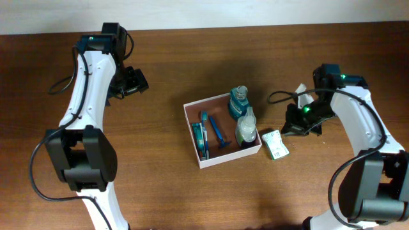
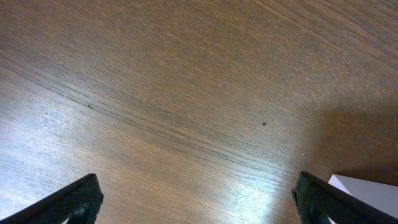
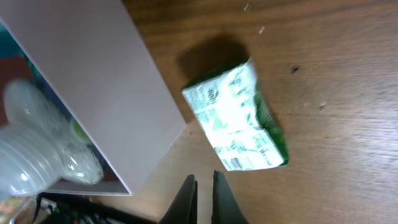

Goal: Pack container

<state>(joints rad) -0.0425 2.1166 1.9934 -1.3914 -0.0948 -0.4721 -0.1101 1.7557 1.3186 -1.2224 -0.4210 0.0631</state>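
Observation:
The container, a shallow square box with white walls and a reddish-brown inside, sits mid-table. It holds a clear bottle, a teal bottle, a blue razor and a teal item. A green-and-white packet lies on the table just right of the container and also shows in the right wrist view. My right gripper is shut and empty, near the packet and the container's white wall. My left gripper is open and empty over bare wood, far left of the container.
A small white object lies behind the right arm. A white corner of the container shows at the lower right of the left wrist view. A bottle cap shows inside the container in the right wrist view.

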